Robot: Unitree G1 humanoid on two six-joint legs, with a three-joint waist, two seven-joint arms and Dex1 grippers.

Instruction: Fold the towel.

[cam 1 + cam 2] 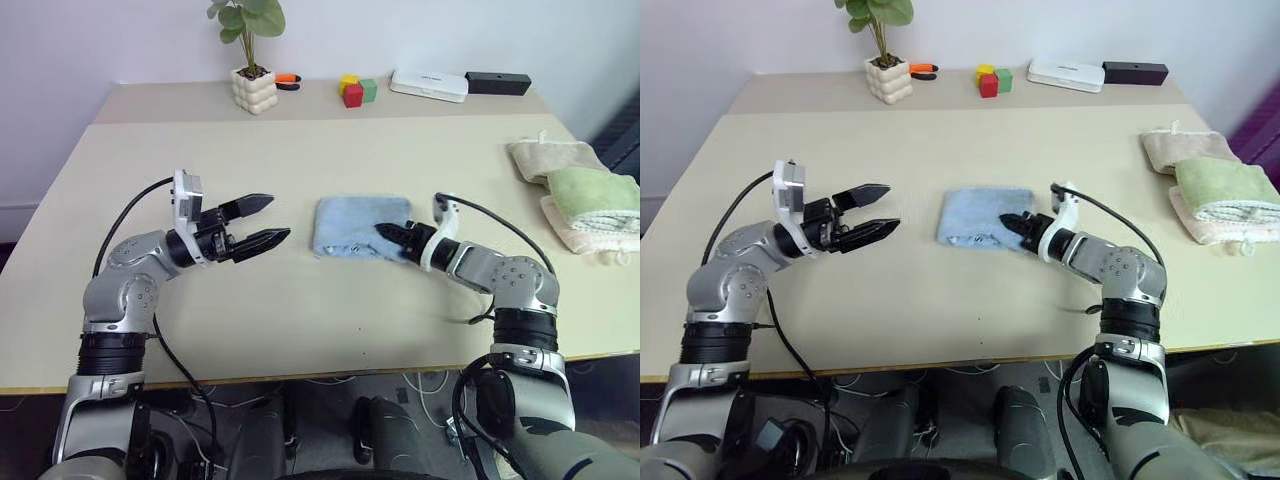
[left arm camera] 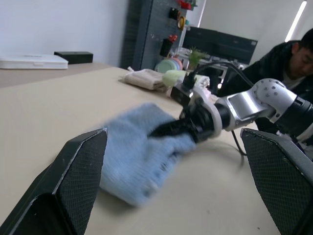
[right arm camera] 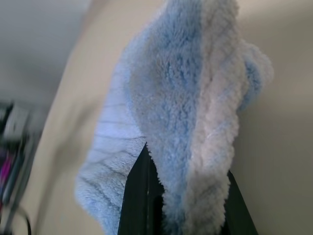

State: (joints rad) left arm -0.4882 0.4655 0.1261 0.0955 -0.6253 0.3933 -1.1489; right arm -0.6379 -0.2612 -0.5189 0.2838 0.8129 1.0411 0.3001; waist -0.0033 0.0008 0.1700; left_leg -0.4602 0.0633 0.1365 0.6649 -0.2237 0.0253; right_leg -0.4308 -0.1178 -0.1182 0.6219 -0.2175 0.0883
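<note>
The right gripper [image 1: 386, 232] pinches only the towel's [image 1: 350, 225] near edge, so the fold may slip free or bunch if pulled fast. The towel lies at the middle of the head views, already doubled over. The right arm reaches in low from lower right; the left gripper [image 1: 262, 221] hovers open at centre left — well apart.

The right gripper [image 1: 385, 232] has its jaws nearly shut on the towel [image 1: 355, 225], and they can be made out. In the left wrist view the towel is smeared by blur. The green folded towel [image 1: 598, 195] at the surface's right edge is cut by the frame.
</note>
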